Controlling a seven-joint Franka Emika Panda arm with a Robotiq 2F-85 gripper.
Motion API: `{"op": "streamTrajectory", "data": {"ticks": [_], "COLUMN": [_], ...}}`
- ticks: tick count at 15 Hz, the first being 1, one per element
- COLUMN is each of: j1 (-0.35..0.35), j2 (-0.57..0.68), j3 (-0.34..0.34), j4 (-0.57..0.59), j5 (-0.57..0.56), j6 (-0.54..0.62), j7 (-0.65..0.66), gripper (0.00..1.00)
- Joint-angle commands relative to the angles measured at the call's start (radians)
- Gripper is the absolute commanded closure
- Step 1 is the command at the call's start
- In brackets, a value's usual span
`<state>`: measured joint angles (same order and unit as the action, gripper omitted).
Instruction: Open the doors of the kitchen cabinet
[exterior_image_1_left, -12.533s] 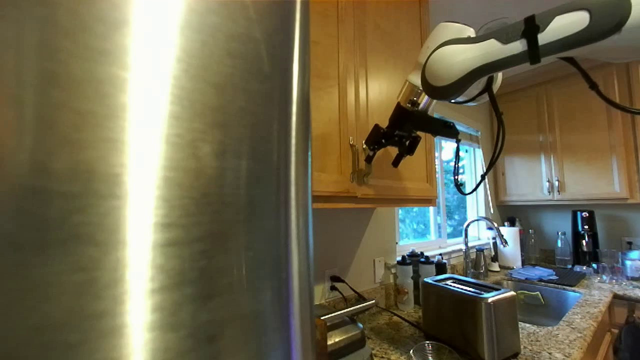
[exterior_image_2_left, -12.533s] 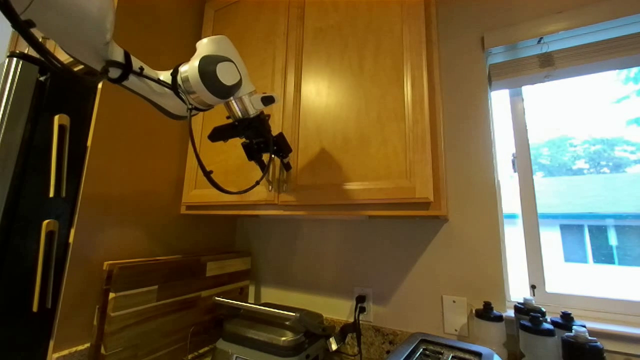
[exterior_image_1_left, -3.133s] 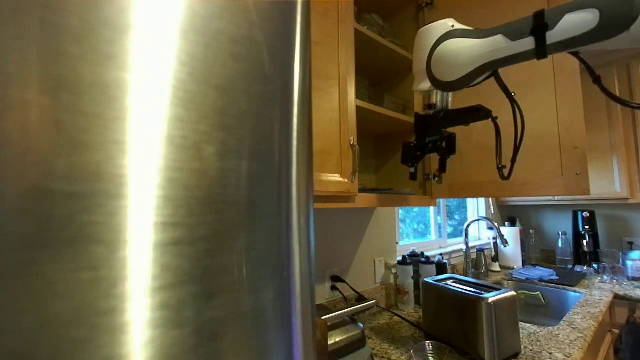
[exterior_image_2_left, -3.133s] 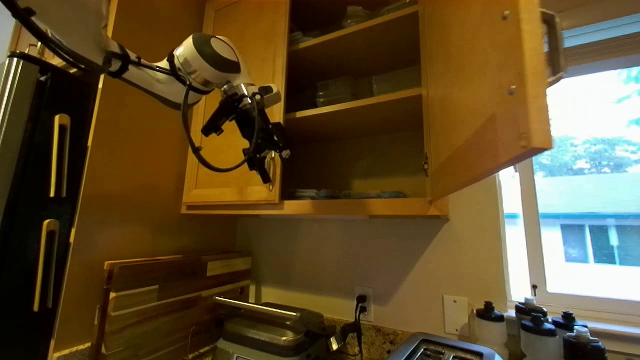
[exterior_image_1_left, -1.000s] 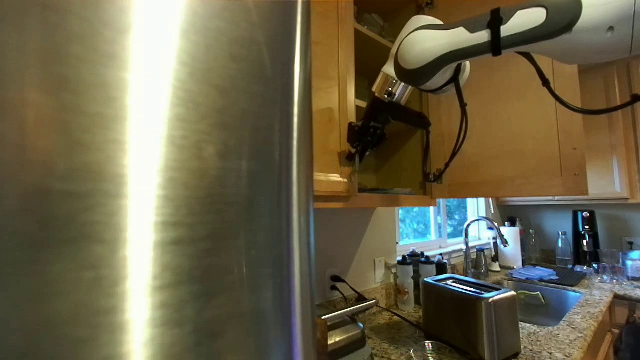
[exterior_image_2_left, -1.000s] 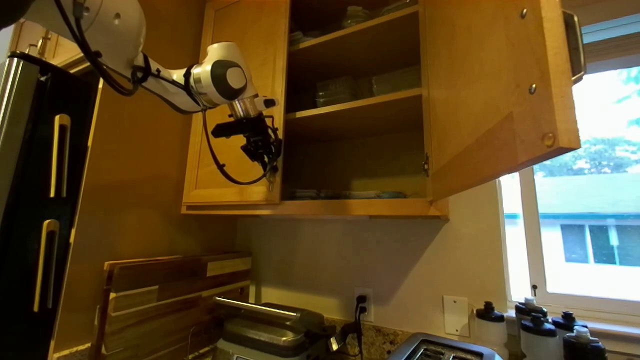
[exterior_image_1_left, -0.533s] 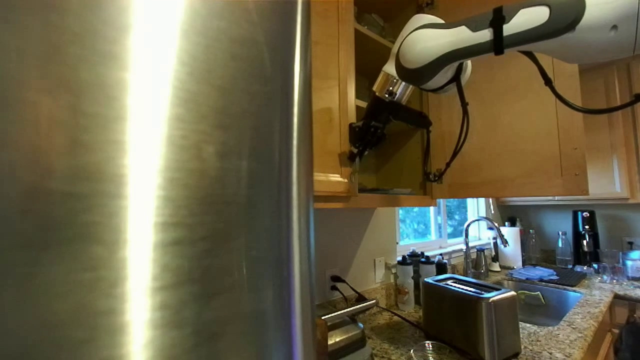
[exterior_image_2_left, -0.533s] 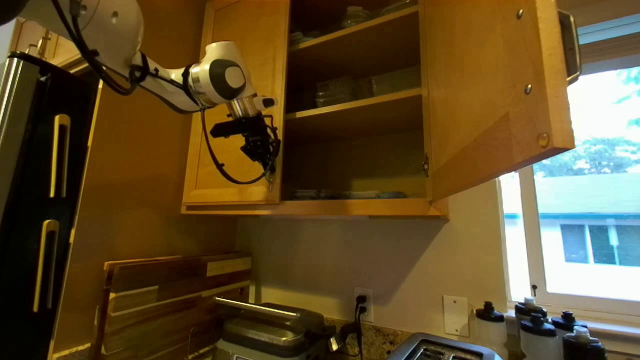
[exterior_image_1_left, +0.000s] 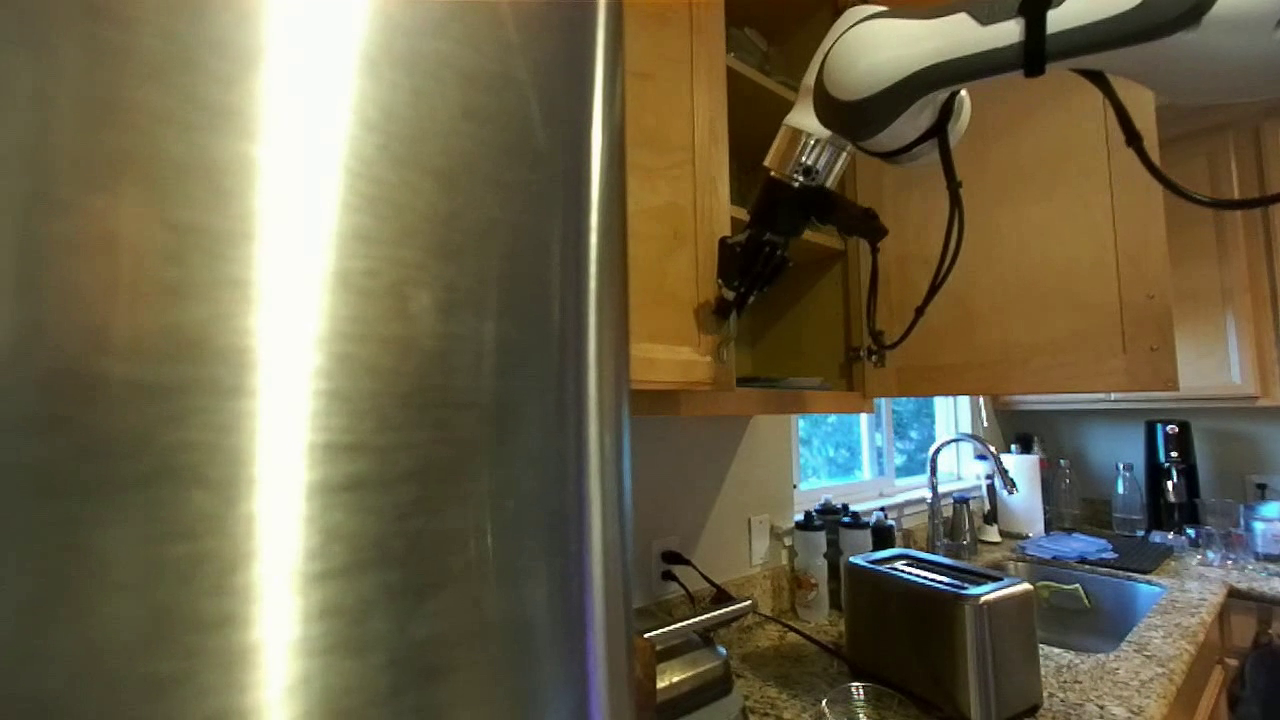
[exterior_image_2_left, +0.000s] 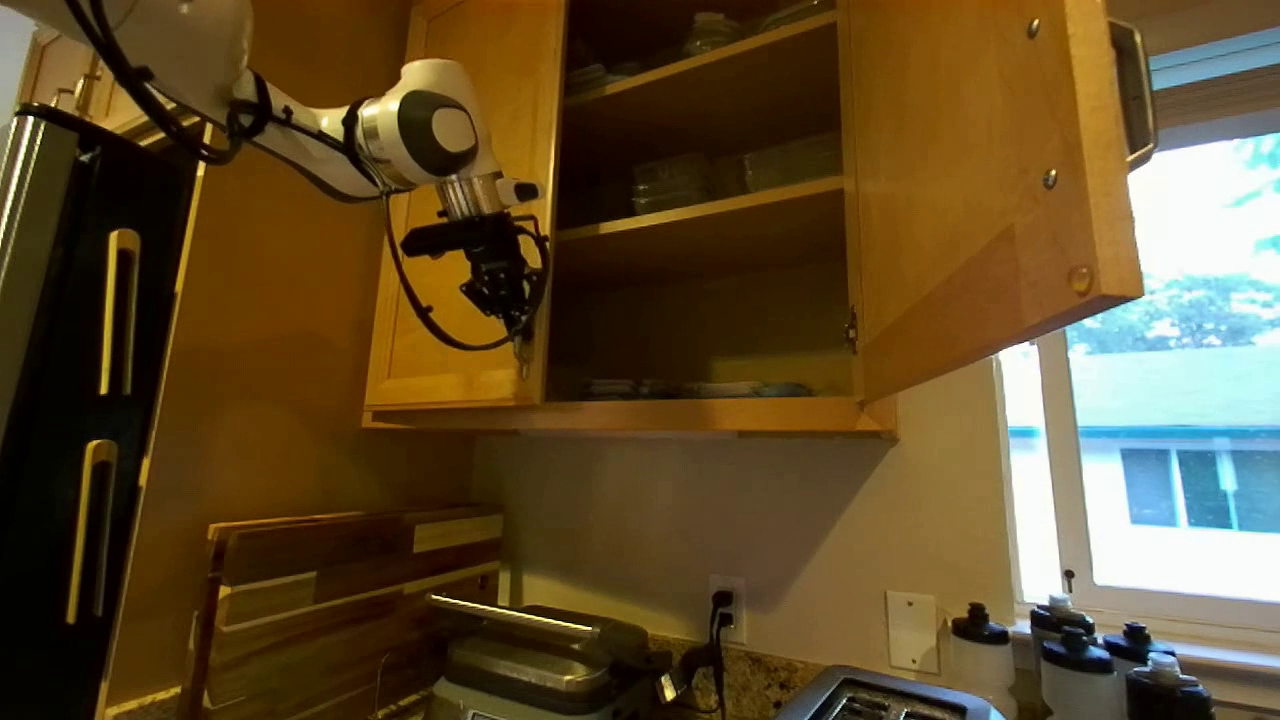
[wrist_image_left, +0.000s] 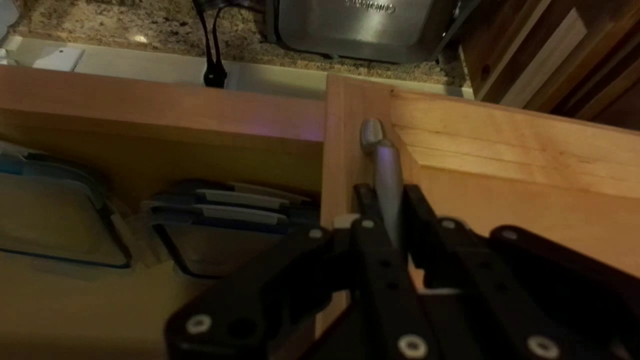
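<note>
One door (exterior_image_2_left: 965, 170) of the kitchen cabinet (exterior_image_2_left: 700, 413) stands wide; apparently to open its second door (wrist_image_left: 520, 172), my gripper (wrist_image_left: 391, 199) clasps the bar handle (wrist_image_left: 387, 165), and should pull outward.

You've got daylight blowing out the window (exterior_image_2_left: 1160, 400), a glare stripe down the steel fridge panel (exterior_image_1_left: 430, 360), the kitchen cabinet (exterior_image_2_left: 700, 413) dim inside, and a murky, slightly soft wrist view.

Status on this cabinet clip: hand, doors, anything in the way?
Hand shut on bar handle. Gripped cabinet door looks slightly ajar; robot arm in front, possibly crowding its swing. Opposite cabinet door wide open.
</note>
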<state>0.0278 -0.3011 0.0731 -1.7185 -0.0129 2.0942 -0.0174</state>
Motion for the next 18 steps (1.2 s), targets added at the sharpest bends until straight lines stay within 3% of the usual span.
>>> {"op": "streamTrajectory", "data": {"ticks": [1, 7, 9, 10, 13, 18], "j1": [0.035, 0.088, 0.051, 0.028, -0.020, -0.013], "j2": [-0.182, -0.374, -0.386, -0.387, -0.363, -0.242], "j3": [-0.046, -0.087, -0.103, -0.127, -0.207, -0.282], "j4": [-0.134, -0.230, -0.231, -0.233, -0.212, -0.168], "j5": [0.038, 0.049, -0.022, -0.068, -0.172, -0.123], "j6": [-0.155, -0.367, -0.452, -0.497, -0.590, -0.437], "j7": [-0.166, -0.339, -0.322, -0.328, -0.354, -0.362], "gripper": [0.91, 0.91, 0.97, 0.73, 0.61, 0.30]}}
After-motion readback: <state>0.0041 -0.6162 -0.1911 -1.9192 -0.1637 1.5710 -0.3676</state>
